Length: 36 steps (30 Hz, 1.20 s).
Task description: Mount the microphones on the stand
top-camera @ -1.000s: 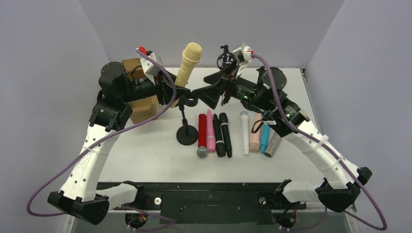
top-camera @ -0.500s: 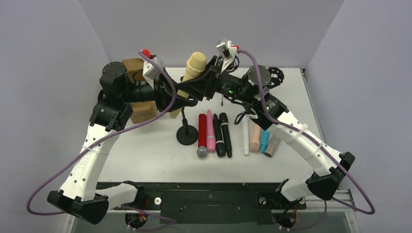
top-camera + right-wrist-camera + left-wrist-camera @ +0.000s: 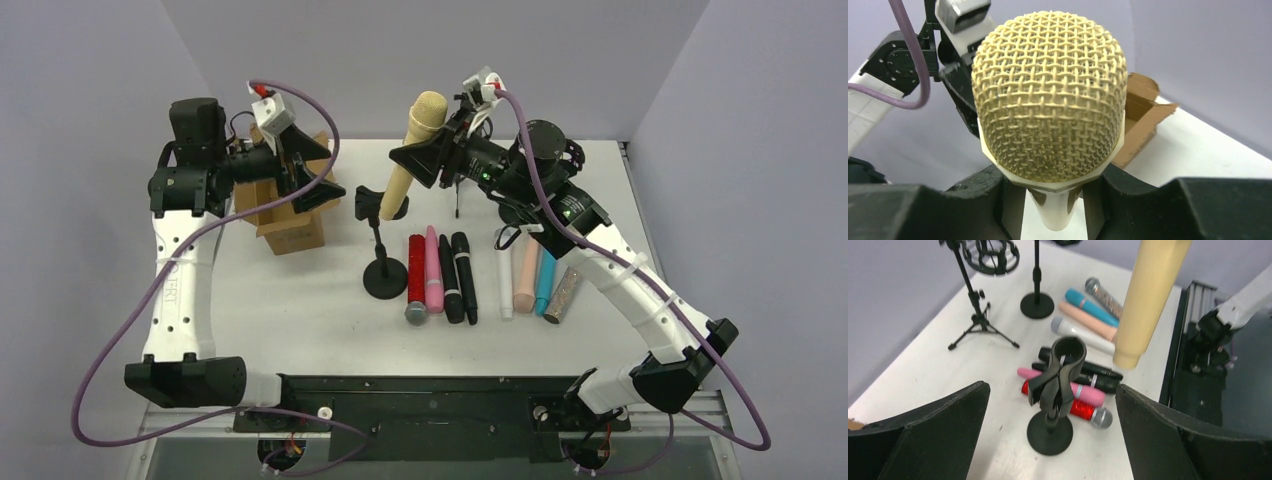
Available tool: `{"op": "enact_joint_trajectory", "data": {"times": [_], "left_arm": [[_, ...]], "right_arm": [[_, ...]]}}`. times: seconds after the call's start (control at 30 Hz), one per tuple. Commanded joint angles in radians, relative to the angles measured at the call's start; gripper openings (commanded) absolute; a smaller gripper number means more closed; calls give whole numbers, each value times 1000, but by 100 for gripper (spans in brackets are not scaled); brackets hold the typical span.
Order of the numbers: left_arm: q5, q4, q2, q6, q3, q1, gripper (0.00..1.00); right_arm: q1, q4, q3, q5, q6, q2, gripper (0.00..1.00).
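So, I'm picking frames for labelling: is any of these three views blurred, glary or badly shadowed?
Top external: sharp, evenly lit, only soft shadows on the table. Left wrist: slightly soft, the stand clip still readable. Right wrist: the cream microphone fills the frame, mesh crisp, the cardboard box behind it softer. No strong glare anywhere.

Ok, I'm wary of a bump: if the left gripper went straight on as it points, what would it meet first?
Probably the stand's clip, centred in the open left gripper. The cream-yellow microphone held by the right gripper sits off to one side; depth is unclear.
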Motion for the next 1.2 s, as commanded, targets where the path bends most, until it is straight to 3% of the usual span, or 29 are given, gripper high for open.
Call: {"op": "enact_joint_trajectory", "data": {"times": [0.0, 0.13, 0.2, 0.6, 0.8, 1.03, 1.17], "left_arm": [[-47, -361, -4, 467, -1, -3, 96], [-84, -59, -119, 353, -219, -4, 96], [-71, 5, -149, 315, -264, -3, 96], [14, 8, -64, 516, -253, -19, 96], [30, -87, -4, 633, -187, -71, 96], [7, 65, 26, 521, -213, -107, 96], [5, 67, 65, 518, -188, -113, 96]], "right_arm": [[5, -90, 88, 112, -145, -9, 0], [10, -104, 84, 169, -195, 8, 0], [15, -103, 81, 193, -207, 18, 0], [21, -55, 78, 256, -218, 79, 0], [21, -54, 89, 252, -206, 106, 0], [28, -75, 70, 227, -204, 120, 0], [37, -86, 57, 220, -201, 132, 0]]}}
